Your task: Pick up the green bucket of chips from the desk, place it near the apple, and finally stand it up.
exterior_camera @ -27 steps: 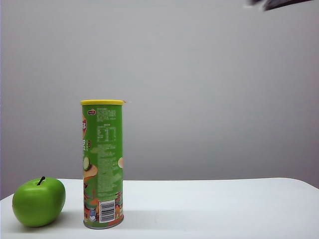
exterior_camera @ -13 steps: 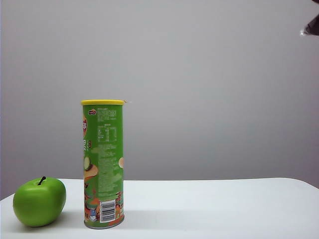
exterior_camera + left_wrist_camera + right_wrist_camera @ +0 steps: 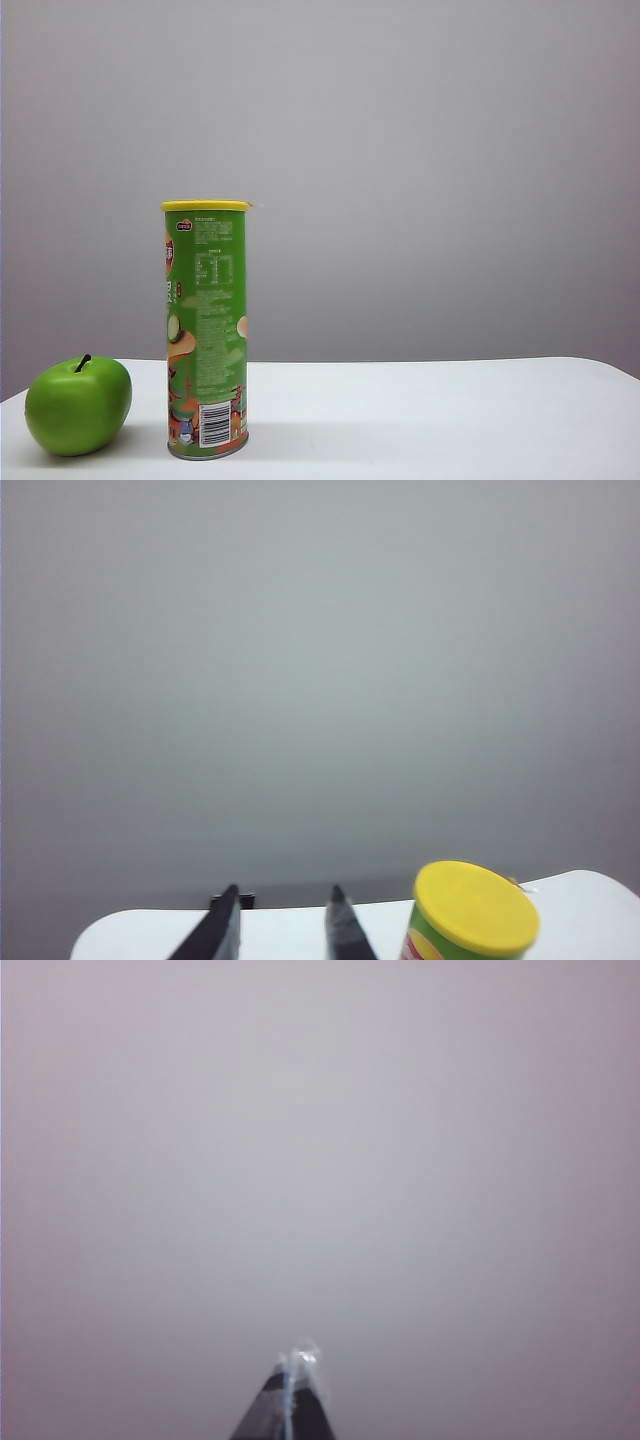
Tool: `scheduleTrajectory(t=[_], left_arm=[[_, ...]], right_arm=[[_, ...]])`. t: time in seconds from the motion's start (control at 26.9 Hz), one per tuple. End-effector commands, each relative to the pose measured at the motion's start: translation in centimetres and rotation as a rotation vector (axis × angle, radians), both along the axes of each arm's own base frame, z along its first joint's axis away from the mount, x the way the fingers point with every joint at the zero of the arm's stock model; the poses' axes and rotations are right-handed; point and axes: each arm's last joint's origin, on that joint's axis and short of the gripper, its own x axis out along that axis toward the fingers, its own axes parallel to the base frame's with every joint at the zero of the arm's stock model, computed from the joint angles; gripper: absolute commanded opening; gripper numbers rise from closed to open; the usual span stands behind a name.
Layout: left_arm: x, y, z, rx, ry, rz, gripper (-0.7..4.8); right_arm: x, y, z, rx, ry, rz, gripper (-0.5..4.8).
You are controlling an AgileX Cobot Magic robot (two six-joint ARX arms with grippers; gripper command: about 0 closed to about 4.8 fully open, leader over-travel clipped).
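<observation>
We find the can (image 3: 205, 330) upright on the desk (image 3: 430, 415), just beside the apple (image 3: 78, 405). The left gripper (image 3: 283, 920) is raised near the can's lid (image 3: 476, 907), jaws parted and empty. The right gripper (image 3: 290, 1385) is raised too, jaws clenched on nothing.

The table (image 3: 450, 410) is plain white with a smooth matte top and a rounded far edge; two things stand directly on it, both toward its left part. The green bucket of chips (image 3: 205, 330) stands upright on its silver base, yellow lid on top; the apple (image 3: 78, 405) rests just beside it, stem up, apart from it.
</observation>
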Motion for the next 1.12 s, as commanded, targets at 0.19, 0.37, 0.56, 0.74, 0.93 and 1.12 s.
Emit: scheduleTrajectory(t=[0.19,0.37,0.56,0.74,0.93,1.12], left_arm=[[-0.2,0.2,-2.0,-0.029,0.087,0.078,1.10],[0.1,0.4,-3.6,-0.046,0.123,0.128,1.11],[0.1,0.4,-3.4,-0.019,0.093,0.147,1.11],[0.2,0.7,-4.5,0.078,0.190,0.250,0.53],[0.1,0.6,-4.9,0.141,0.217,0.228,-0.05],[0.1,0.6,-4.9,0.152,0.211,0.229,-0.05]], right_arm=[[-1.2,-0.7,-1.7,-0.001,0.193,-0.172,-0.01],[-1.7,-0.9,-4.3,0.073,0.195,-0.200,-0.01],[-2.2,-1.0,-5.9,-0.019,0.283,-0.227,-0.01],[-2.1,-1.0,-6.4,-0.078,0.329,-0.236,-0.01],[-2.1,-1.0,-7.9,-0.040,0.480,-0.222,-0.01],[-2.2,-1.0,-8.8,-0.051,0.573,-0.218,0.00]])
